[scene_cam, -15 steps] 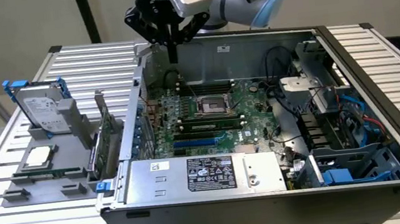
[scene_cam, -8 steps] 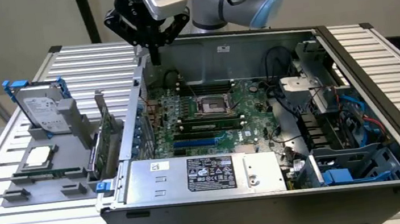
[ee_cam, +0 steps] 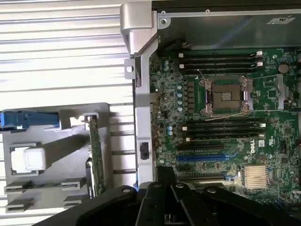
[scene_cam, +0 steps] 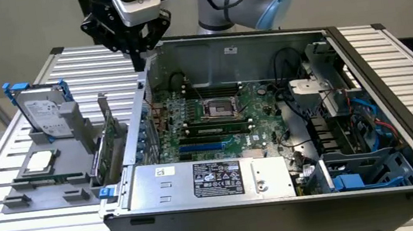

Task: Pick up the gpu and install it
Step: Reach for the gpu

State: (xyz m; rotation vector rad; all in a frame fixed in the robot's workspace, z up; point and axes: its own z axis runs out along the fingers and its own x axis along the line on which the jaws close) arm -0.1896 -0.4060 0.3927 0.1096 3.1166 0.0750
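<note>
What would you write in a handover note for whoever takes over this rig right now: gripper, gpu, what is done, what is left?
The gripper hangs above the computer case's rear corner, not holding the gpu.
The gpu stands upright in the grey holder beside the case, untouched.
Done: nothing yet.
Left: picking the gpu up and installing it in the case.

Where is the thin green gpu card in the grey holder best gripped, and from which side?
The thin dark green gpu card stands on edge in the grey plastic holder; probably pinch its free upper long edge across the faces, coming straight down.
</note>
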